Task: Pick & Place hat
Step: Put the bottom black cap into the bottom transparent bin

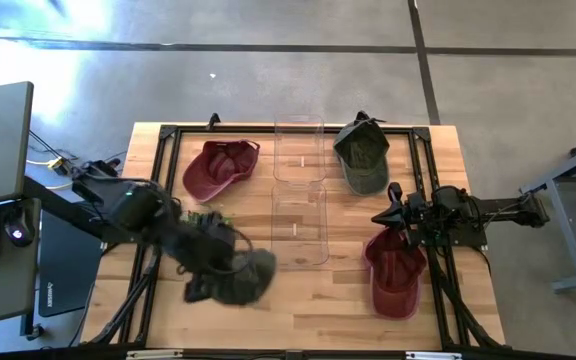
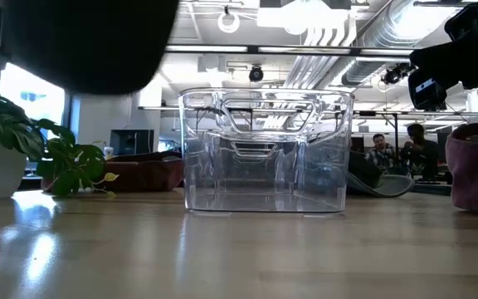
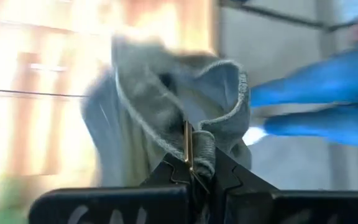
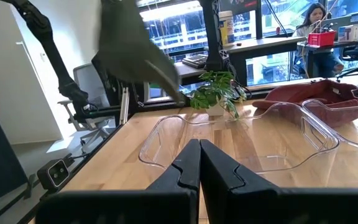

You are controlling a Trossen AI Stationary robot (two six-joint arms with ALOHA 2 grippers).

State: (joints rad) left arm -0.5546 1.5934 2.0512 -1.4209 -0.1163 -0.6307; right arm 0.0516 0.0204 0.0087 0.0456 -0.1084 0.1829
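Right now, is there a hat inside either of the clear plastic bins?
No: both clear plastic bins hold nothing, and all four hats lie or hang outside them.

The table (image 1: 298, 300) is pale wood, planked and smooth with a soft sheen, framed in matt black metal rails (image 1: 158, 170). Two bins (image 1: 299, 190) are clear glossy plastic, catching reflections. The grey hat (image 3: 166, 112) looks like washed cotton cloth, soft and matt, with stitched edges and a small brass-coloured metal buckle (image 3: 188, 146). The left pincer (image 3: 194, 171) is matt black plastic. The two maroon hats (image 1: 220, 168) and the olive hat (image 1: 363, 155) are dull woven cloth.
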